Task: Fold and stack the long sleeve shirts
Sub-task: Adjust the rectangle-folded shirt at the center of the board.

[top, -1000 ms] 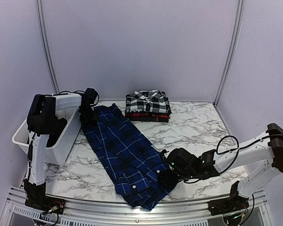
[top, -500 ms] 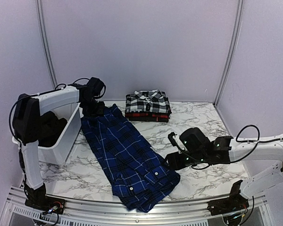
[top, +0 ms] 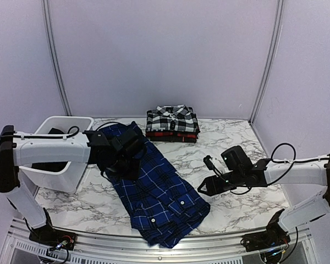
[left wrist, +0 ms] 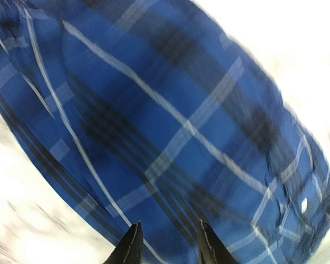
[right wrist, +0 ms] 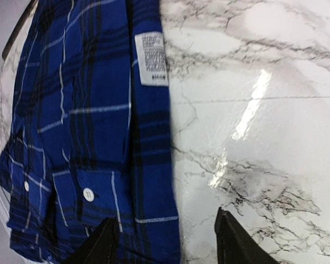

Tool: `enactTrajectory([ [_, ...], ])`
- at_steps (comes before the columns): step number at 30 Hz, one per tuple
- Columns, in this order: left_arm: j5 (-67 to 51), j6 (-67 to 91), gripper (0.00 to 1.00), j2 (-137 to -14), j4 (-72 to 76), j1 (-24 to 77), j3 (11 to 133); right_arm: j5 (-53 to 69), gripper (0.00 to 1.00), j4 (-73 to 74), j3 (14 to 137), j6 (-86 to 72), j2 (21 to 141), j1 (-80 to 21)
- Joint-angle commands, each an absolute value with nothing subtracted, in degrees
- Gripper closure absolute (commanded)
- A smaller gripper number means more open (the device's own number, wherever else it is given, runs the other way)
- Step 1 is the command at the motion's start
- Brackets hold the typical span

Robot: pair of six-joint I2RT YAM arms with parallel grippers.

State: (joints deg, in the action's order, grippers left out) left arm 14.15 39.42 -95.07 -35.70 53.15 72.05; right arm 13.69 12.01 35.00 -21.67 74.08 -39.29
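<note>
The royal blue long sleeve shirt lies folded into a long strip, running diagonally from the far left to the table's front edge. My left gripper hovers over its far half, open; in the left wrist view its jaws stand apart above blurred blue plaid with nothing between them. My right gripper sits low just right of the strip's near end, open and empty. In the right wrist view it straddles the shirt's right edge. The black-and-white shirt lies folded on the red-and-black one at the back.
A white plastic tub stands at the left edge, beside my left arm. Bare marble tabletop spreads right of the blue shirt. A white care label and buttons show on the cloth. The metal rail runs along the front.
My left gripper swung from the shirt's far corner by the tub to over its far half. My right gripper left the shirt's near end and drew back to the right.
</note>
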Motion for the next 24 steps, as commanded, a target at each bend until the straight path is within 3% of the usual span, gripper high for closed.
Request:
enactTrajectory([
  [1,14.2,51.2,0.66,-89.8,-32.7,59.7,65.4,18.8,0.5,8.1,31.3,-20.9,75.4,-39.1],
  [10,16.4,63.3,0.7,-82.6,-30.9,68.9,51.9,19.3,0.67,4.4,24.5,-25.3,72.3,-41.7],
  [18,16.3,69.2,0.73,-75.2,-30.3,71.3,42.8,20.4,0.9,1.1,21.3,-32.9,71.9,-51.7],
  [24,15.0,70.7,0.8,-74.8,-29.6,72.1,40.2,17.7,0.91,6.3,21.8,-36.1,66.2,-57.0],
])
